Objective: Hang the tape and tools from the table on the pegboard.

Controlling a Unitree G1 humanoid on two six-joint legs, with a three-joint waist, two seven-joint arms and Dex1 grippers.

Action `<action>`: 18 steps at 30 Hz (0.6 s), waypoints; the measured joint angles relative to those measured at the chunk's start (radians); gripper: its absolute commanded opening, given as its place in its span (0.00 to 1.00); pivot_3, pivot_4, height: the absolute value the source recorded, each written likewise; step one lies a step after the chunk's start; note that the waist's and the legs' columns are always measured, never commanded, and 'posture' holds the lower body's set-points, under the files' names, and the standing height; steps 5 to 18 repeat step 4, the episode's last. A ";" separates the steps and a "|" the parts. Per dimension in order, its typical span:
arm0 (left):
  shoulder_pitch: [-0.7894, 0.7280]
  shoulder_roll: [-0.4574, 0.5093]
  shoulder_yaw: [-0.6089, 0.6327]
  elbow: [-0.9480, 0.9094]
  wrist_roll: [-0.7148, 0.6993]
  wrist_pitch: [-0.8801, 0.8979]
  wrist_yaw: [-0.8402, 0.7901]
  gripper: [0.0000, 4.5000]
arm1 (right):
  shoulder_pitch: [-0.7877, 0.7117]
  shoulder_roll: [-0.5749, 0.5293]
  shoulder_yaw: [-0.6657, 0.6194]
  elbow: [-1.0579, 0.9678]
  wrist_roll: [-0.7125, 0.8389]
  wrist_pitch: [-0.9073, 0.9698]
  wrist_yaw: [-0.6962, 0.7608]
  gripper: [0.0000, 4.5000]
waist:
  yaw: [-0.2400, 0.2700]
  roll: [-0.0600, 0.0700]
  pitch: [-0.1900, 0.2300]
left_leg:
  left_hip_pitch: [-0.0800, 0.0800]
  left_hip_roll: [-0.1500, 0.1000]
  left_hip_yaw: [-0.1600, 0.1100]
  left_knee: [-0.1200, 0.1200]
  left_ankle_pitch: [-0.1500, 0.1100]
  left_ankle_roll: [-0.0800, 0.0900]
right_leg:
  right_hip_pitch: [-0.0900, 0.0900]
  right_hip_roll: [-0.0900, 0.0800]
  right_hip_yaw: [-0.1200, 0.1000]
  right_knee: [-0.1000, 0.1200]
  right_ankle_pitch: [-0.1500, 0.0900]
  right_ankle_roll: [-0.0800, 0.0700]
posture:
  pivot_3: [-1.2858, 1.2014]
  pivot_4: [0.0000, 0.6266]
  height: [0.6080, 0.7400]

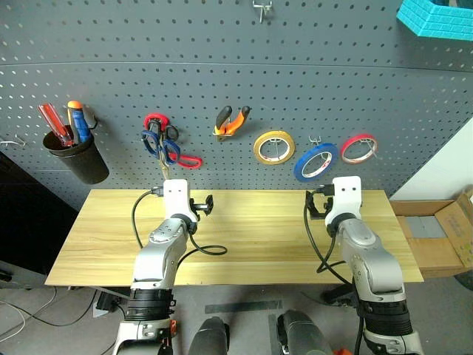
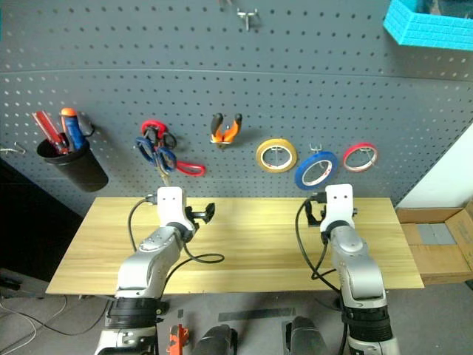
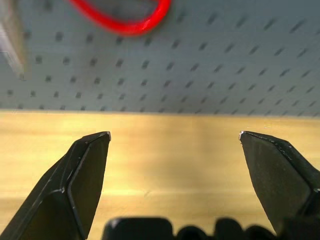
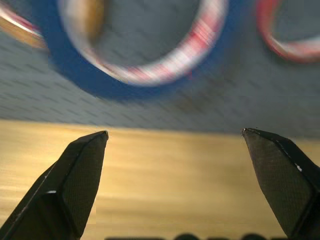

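The blue tape (image 1: 316, 161) hangs on the pegboard (image 1: 222, 66), between a yellow roll and a thin red roll. The scissors (image 1: 161, 145) with dark blue handles hang at the left, and the orange-and-black pliers (image 1: 231, 120) hang right of them. My left gripper (image 3: 175, 135) is open and empty over the back of the table (image 1: 251, 237), facing the board below the scissors. My right gripper (image 4: 175, 132) is open and empty too, low over the table's back edge. It points at the board just under the blue tape (image 4: 140, 65).
Red-handled snips (image 1: 185, 160) hang tangled with the scissors. A black cup (image 1: 76, 157) of screwdrivers hangs at the far left, and a teal basket (image 1: 436, 18) at the top right. The yellow roll (image 1: 274, 147) and red roll (image 1: 358, 148) flank the tape. A cardboard box (image 1: 443, 237) stands right of the table.
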 measured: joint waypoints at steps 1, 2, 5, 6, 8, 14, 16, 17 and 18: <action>0.000 0.012 0.003 0.010 0.003 -0.004 -0.010 0.99 | 0.001 0.000 0.000 0.003 -0.001 0.001 -0.002 1.00 | -0.001 0.000 -0.001 | 0.000 0.000 0.000 0.000 0.000 0.000 | 0.000 0.000 0.000 0.000 0.000 0.000 | 0.50 0.17 1.00; 0.000 0.020 0.005 0.016 0.005 -0.008 -0.016 0.99 | 0.001 0.001 0.001 0.004 -0.001 0.001 -0.002 1.00 | -0.001 0.001 -0.002 | 0.000 0.000 0.000 0.000 0.000 0.000 | 0.000 0.000 0.000 0.001 0.000 0.000 | 0.51 0.17 1.00; 0.000 0.029 0.013 0.019 0.007 -0.016 -0.020 0.99 | 0.001 0.004 0.002 0.004 -0.001 0.001 -0.003 1.00 | -0.003 0.000 -0.004 | 0.001 0.000 0.000 0.000 0.000 0.001 | 0.000 0.000 0.000 0.001 0.000 0.000 | 0.51 0.17 1.00; 0.000 0.029 0.013 0.019 0.007 -0.016 -0.020 0.99 | 0.001 0.004 0.002 0.004 -0.001 0.001 -0.003 1.00 | -0.003 0.000 -0.004 | 0.001 0.000 0.000 0.000 0.000 0.001 | 0.000 0.000 0.000 0.001 0.000 0.000 | 0.51 0.17 1.00; 0.000 0.029 0.013 0.019 0.007 -0.016 -0.020 0.99 | 0.001 0.004 0.002 0.004 -0.001 0.001 -0.003 1.00 | -0.003 0.000 -0.004 | 0.001 0.000 0.000 0.000 0.000 0.001 | 0.000 0.000 0.000 0.001 0.000 0.000 | 0.51 0.17 1.00; 0.000 0.029 0.013 0.019 0.007 -0.016 -0.020 0.99 | 0.001 0.004 0.002 0.004 -0.001 0.001 -0.003 1.00 | -0.003 0.000 -0.004 | 0.001 0.000 0.000 0.000 0.000 0.001 | 0.000 0.000 0.000 0.001 0.000 0.000 | 0.51 0.17 1.00; 0.000 0.029 0.013 0.019 0.007 -0.016 -0.020 0.99 | 0.001 0.004 0.002 0.004 -0.001 0.001 -0.003 1.00 | -0.003 0.000 -0.004 | 0.001 0.000 0.000 0.000 0.000 0.001 | 0.000 0.000 0.000 0.001 0.000 0.000 | 0.51 0.17 1.00; 0.000 0.029 0.013 0.019 0.007 -0.016 -0.020 0.99 | 0.001 0.004 0.002 0.004 -0.001 0.001 -0.003 1.00 | -0.003 0.000 -0.004 | 0.001 0.000 0.000 0.000 0.000 0.001 | 0.000 0.000 0.000 0.001 0.000 0.000 | 0.51 0.17 1.00; 0.000 0.029 0.013 0.019 0.007 -0.016 -0.020 0.99 | 0.001 0.004 0.002 0.004 -0.001 0.001 -0.003 1.00 | -0.003 0.000 -0.004 | 0.001 0.000 0.000 0.000 0.000 0.001 | 0.000 0.000 0.000 0.001 0.000 0.000 | 0.51 0.17 1.00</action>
